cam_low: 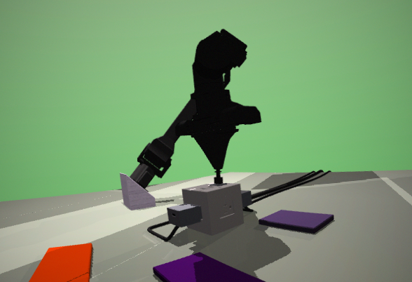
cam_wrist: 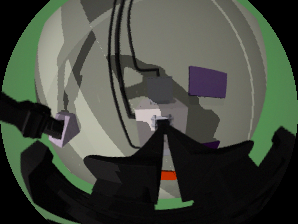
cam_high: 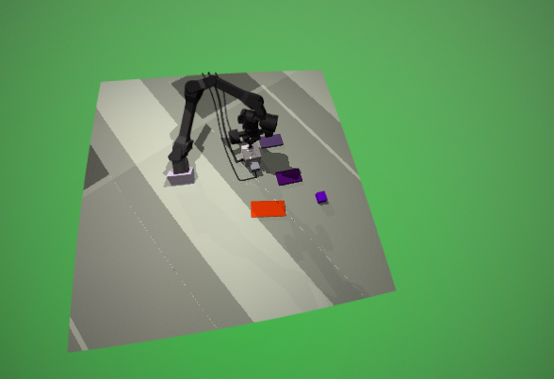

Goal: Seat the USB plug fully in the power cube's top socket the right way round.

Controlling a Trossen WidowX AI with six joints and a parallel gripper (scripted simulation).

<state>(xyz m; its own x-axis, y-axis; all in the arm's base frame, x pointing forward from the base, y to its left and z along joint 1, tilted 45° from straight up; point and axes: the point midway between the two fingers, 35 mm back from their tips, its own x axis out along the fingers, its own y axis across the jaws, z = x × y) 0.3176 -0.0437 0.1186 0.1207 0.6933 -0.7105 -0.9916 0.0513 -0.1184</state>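
Green surrounds a gray table (cam_high: 155, 264) (cam_low: 350, 252) (cam_wrist: 200, 30); the tool (cam_high: 250, 144) (cam_low: 218, 168) (cam_wrist: 164, 129), nearly closed, grips a small black plug (cam_low: 218, 180) upright atop the pale power cube (cam_high: 252, 155) (cam_low: 228, 214) (cam_wrist: 180, 117).

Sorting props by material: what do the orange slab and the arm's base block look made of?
Orange slab: perhaps matte plastic; flat, even colour.

Base block: possibly painted wood; faint grain-like streaks.
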